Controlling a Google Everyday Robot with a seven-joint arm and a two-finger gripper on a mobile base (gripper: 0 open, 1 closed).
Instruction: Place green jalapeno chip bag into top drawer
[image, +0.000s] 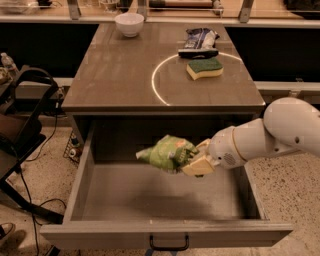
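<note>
The green jalapeno chip bag (166, 152), crumpled light green foil, is held in my gripper (192, 161), which is shut on its right end. The white arm comes in from the right. The bag hangs over the inside of the open top drawer (165, 232), a wide grey-brown box pulled out under the table, with a black handle (169, 245) on its front panel. The bag is a little above the drawer floor, near its middle.
The wooden table top (120, 75) carries a white bowl (129, 23) at the back, a dark blue-and-silver bag (199, 41) and a green-and-yellow sponge (205, 68). A black chair frame (22, 130) and cables stand on the floor at the left.
</note>
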